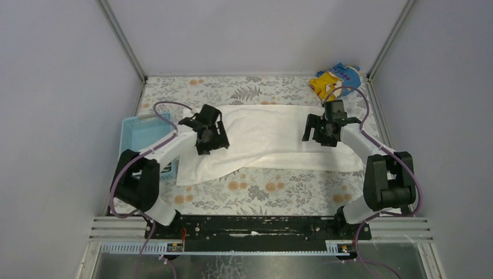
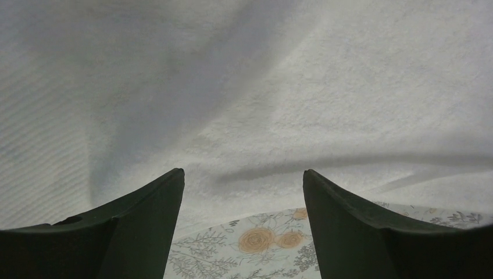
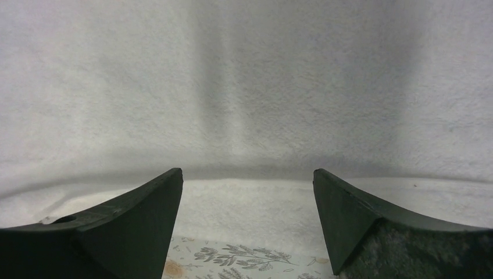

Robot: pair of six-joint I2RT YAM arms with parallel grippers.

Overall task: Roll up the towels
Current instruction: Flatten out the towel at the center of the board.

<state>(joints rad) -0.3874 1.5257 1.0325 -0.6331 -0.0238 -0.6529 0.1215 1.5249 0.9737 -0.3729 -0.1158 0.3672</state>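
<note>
White terry towel (image 1: 273,139) lies spread across the middle of the floral surface (image 1: 261,189), its near left corner rumpled. Left hand (image 2: 243,174) hovers over its left end, right hand (image 3: 247,171) over its right part. Both are spread wide, gripping nothing. Blue tray (image 1: 139,132) sits just left.

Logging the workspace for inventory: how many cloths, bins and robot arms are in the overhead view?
Cloths: 3 (white towel, yellow-and-blue printed cloth, striped towel in the bin)
Bins: 1 (light blue bin)
Robot arms: 2 (left arm, right arm)
Total: 6
</note>
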